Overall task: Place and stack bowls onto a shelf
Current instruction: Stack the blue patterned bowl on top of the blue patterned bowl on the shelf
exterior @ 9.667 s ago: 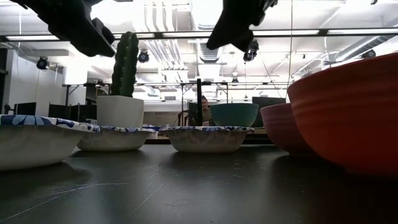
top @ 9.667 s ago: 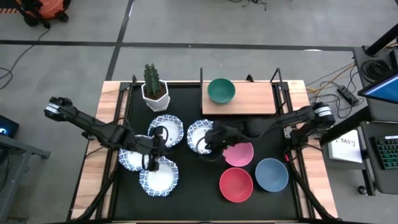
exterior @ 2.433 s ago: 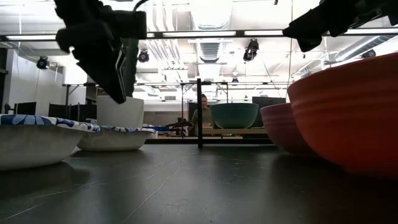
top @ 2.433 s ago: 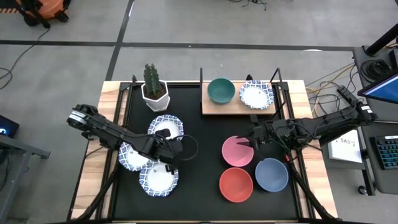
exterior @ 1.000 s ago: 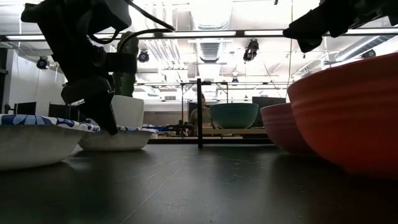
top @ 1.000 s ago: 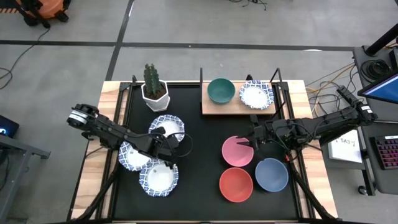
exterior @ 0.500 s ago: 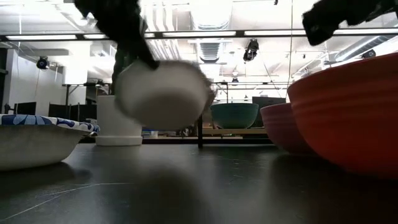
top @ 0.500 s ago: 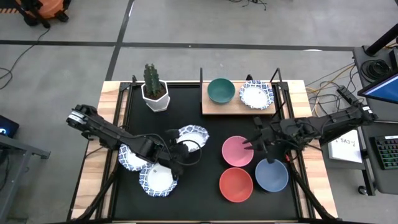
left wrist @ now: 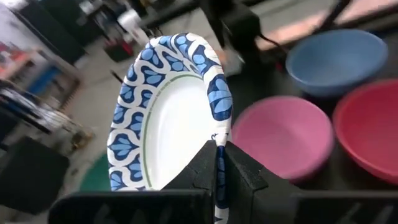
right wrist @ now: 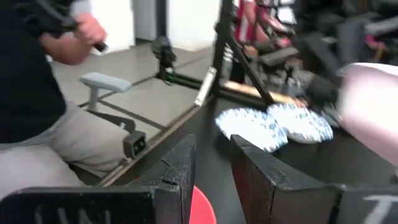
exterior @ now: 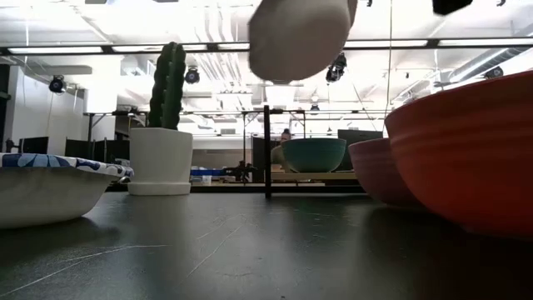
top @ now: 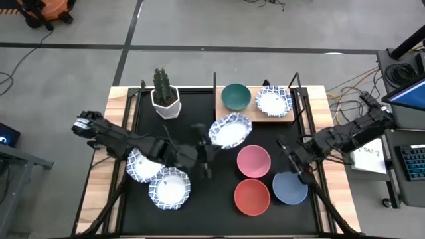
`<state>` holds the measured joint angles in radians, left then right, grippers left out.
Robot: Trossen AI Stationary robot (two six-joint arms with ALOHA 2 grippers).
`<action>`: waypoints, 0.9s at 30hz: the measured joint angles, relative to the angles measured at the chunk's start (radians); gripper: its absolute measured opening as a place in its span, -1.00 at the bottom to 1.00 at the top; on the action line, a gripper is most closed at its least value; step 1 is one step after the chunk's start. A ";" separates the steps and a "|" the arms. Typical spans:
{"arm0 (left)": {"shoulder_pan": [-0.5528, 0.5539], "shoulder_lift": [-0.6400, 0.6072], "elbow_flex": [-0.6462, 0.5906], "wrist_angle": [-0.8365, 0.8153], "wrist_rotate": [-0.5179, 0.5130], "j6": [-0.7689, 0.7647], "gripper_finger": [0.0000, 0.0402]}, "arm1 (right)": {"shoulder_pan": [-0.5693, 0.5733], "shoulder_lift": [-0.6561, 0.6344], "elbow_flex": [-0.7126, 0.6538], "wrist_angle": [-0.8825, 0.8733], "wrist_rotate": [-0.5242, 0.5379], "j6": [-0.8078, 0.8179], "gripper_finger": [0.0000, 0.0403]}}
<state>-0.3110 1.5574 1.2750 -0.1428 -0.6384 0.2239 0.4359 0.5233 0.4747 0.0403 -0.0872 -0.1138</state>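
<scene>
A white bowl with a blue patterned rim (top: 230, 131) hangs in the air over the table's middle, with my left gripper (top: 212, 143) shut on it. In the low view its white underside (exterior: 300, 33) shows high up. The shelf (top: 255, 111) at the far edge carries a green bowl (top: 236, 96) and another blue-patterned bowl (top: 273, 101). Two more patterned bowls (top: 143, 166) (top: 169, 188) rest on the table's left. Pink (top: 254, 161), red (top: 252, 196) and blue (top: 290, 189) bowls sit at the near right. My right gripper (top: 291, 161) stands open above the blue bowl's far rim, with nothing between its fingers (right wrist: 180, 168). My left gripper pinches the bowl's patterned rim (left wrist: 217, 138) between its two fingers, on the side of the bowl nearest the arm. The fingers come from the table's left, slanting slightly down. The bowl is lifted clear of the table and tilted, its hollow still showing from above.
A cactus in a white faceted pot (top: 165, 93) stands at the far left of the black tabletop. Thin black posts (top: 214, 89) rise at the shelf's ends. A seated person's arm (right wrist: 68, 31) shows beyond the table in the right wrist view.
My left gripper, shut on the patterned bowl, has lifted it off the table's left part and carried it up and rightward toward the shelf, rolling its wrist so the bowl tipped. My right gripper has swung toward the near edge, from beside the pink bowl to above the blue one.
</scene>
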 joint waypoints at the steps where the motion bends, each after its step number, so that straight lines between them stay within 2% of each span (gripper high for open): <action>1: 0.015 0.000 -0.004 0.037 0.000 0.022 -1.00 | 0.016 -0.001 0.000 0.004 0.000 -0.013 -0.56; 4: 0.065 0.000 -0.019 0.150 0.009 0.064 -1.00 | 0.063 0.000 0.000 0.018 0.000 -0.059 -0.56; 9: 0.164 0.005 -0.058 0.330 0.178 0.082 -1.00 | 0.122 0.000 0.000 0.057 -0.001 -0.133 -0.56; 11: 0.201 0.018 -0.059 0.380 0.210 0.081 -1.00 | 0.137 -0.001 0.000 0.056 -0.001 -0.145 -0.56; 18: 0.306 0.135 -0.025 0.524 0.242 0.087 -1.00 | 0.149 -0.013 0.000 0.070 -0.001 -0.160 -0.56; 27: 0.393 0.337 0.133 0.527 0.238 0.056 -1.00 | 0.149 -0.012 0.000 0.068 -0.001 -0.160 -0.56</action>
<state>0.0818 1.8947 1.4083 0.3844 -0.4007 0.2802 0.5850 0.5110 0.4751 0.1084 -0.0879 -0.2737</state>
